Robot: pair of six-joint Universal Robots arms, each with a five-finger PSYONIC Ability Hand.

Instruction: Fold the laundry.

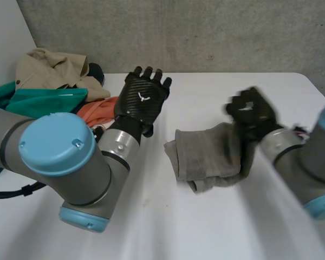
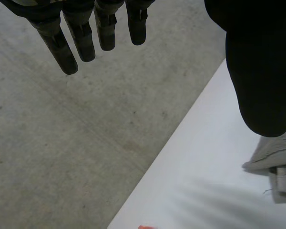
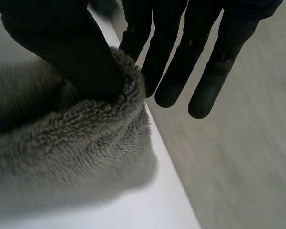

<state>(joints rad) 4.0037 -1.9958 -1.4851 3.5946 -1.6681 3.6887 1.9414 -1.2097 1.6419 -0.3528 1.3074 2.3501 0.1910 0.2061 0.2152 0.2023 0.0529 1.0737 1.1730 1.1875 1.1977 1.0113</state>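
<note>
A grey towel lies bunched and partly folded on the white table, right of centre. My right hand is raised at the towel's right edge and lifts that edge off the table. In the right wrist view the thumb presses into the fluffy grey towel while the straight fingers stand behind the fold, so the edge is pinched between them. My left hand hovers open to the left of the towel, fingers straight and holding nothing. The towel's corner shows below its thumb.
A heap of clothes sits at the table's back left: a beige garment, a teal one and an orange one. A grey wall runs behind the table's far edge.
</note>
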